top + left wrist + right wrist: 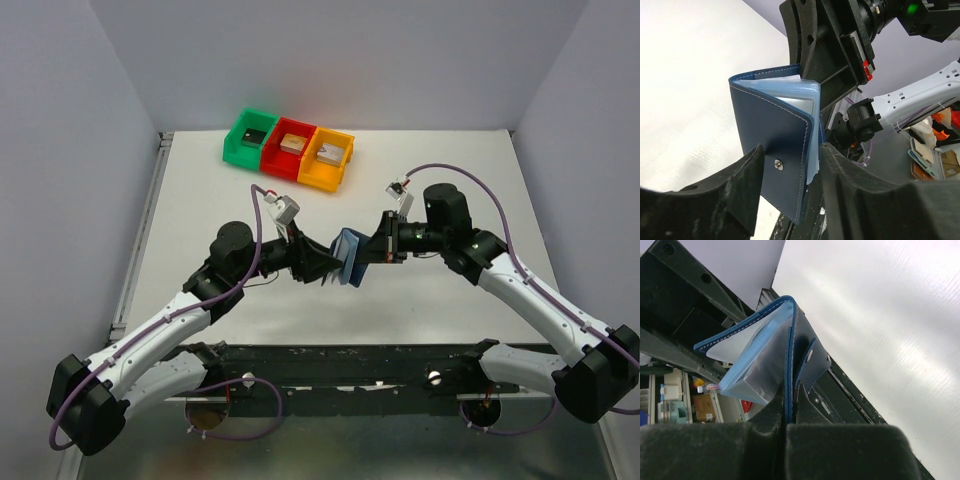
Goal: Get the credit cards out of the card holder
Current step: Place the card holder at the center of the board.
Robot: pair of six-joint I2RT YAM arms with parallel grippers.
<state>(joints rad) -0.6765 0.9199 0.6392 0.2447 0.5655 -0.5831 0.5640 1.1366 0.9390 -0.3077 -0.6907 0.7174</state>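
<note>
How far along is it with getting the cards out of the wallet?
Done: the wallet is held up off the table, and the right gripper pinches its navy cover. In hand: the left gripper has a finger on each side of the wallet. Left: every card; none shows outside the wallet yet.

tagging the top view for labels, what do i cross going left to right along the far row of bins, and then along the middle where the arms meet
far row: green bin → red bin → orange bin. middle: left arm → card holder → right arm
</note>
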